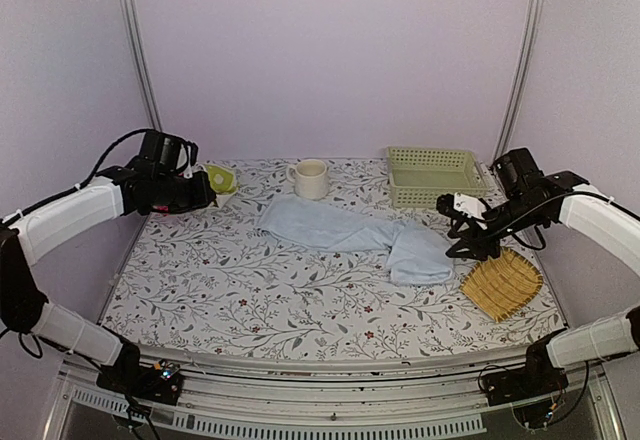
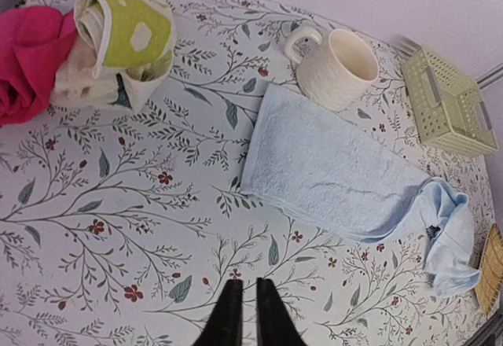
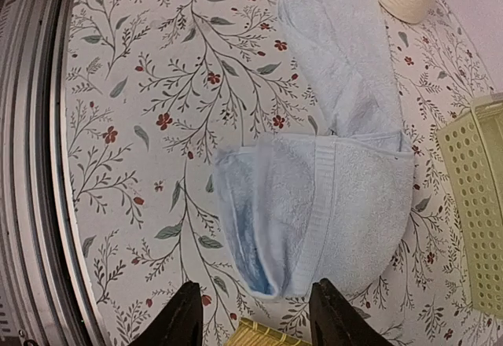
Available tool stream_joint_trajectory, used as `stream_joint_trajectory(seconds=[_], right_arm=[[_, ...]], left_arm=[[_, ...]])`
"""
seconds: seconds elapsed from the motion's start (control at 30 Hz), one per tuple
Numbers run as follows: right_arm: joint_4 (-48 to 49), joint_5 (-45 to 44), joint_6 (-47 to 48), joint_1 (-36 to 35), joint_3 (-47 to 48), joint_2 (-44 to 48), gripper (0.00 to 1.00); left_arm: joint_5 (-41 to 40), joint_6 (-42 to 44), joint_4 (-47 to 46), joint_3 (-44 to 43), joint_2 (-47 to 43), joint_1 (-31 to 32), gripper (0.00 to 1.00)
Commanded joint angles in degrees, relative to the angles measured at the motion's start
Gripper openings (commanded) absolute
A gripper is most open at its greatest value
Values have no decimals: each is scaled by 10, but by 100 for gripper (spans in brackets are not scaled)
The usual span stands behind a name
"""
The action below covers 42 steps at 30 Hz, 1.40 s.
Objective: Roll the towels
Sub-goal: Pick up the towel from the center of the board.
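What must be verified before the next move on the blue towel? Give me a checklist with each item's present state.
1. Right gripper open and empty above the folded end: ok.
2. Left gripper shut, holding nothing: ok.
3. Blue towel rolled: not ok; only the end near the right gripper is folded over, and the rest lies flat.
4. Folded end free of the bamboo tray: ok; they lie very close but do not touch.
5. Mug off the towel: ok; it stands beside one corner.
6. Patterned towel rolled: cannot tell; it is bundled beside a pink cloth.
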<state>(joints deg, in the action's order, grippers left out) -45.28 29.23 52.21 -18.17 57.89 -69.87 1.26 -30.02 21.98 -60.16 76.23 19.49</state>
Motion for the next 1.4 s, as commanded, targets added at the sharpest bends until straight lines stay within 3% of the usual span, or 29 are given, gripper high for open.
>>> stream_joint_trajectory(seconds=[0.0,0.1,0.17,0.33,0.6,0.87,1.1,1.37], right_arm=[[-57,16,51,1,53,33,52],[-6,14,0,0,83,8,53],[12,10,-37,0,95,-27,52],[31,-2,-71,-12,101,-125,48],[91,-75,-125,-102,97,-250,48],[112,-113,-158,-170,130,-371,52],[114,-121,-181,-184,158,-437,55],[106,-131,-191,-185,169,-454,39]], left_arm=[[1,18,20,-23,29,-2,24],[13,29,31,-77,102,-2,39],[24,35,39,-113,159,-3,45],[40,61,52,-200,296,-3,47],[47,81,63,-289,419,-3,44],[59,82,56,-293,443,-2,45],[66,85,38,-261,421,0,47],[65,86,32,-245,418,0,48]])
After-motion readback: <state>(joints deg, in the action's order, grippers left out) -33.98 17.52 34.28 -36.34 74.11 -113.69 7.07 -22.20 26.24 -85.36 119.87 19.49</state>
